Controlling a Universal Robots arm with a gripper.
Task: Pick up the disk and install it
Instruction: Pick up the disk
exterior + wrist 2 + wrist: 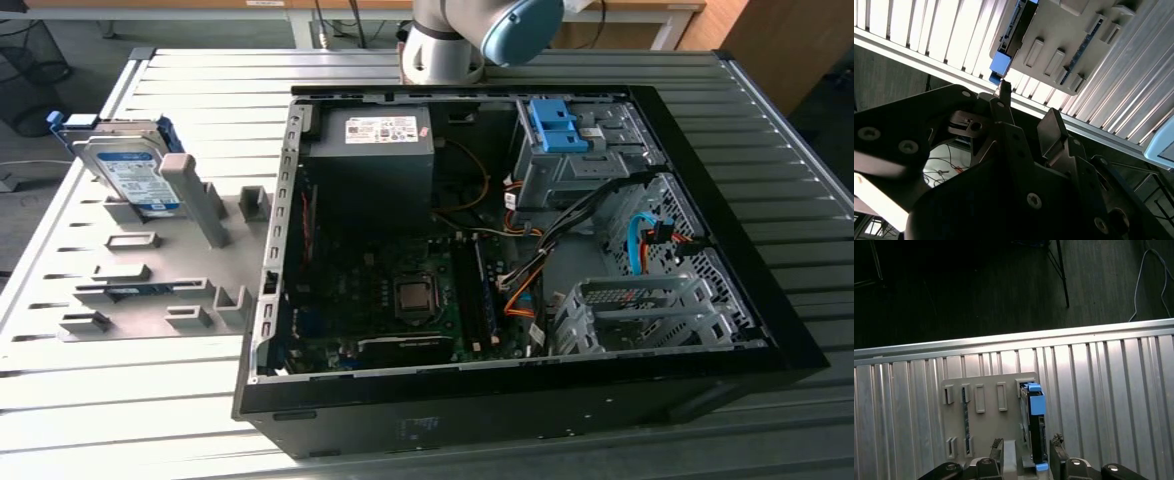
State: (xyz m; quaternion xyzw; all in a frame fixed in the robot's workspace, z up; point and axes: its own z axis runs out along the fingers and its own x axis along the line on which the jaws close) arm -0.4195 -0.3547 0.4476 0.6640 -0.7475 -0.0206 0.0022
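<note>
The disk [134,170], silver-grey with a white-and-blue label and blue side rails, stands on edge in a grey slotted holder plate [160,290] at the exterior view's left. In the first wrist view the disk [1036,425] shows edge-on on the holder plate [986,382], seen in the gap between my gripper's [1027,446] two dark fingertips, which stand apart with nothing gripped. In the second wrist view my gripper [1026,107] is open too, one fingertip close to the disk's blue rail [1001,62]. The arm's base joint [454,40] is at the table's far side.
An open black computer case [747,330] lies on the slatted metal table [200,80], right of the holder plate. Inside are a grey power supply box [380,150], a blue bracket [557,125] on the drive bay, cables and the mainboard. Beyond the table's edge [1004,340] is dark floor.
</note>
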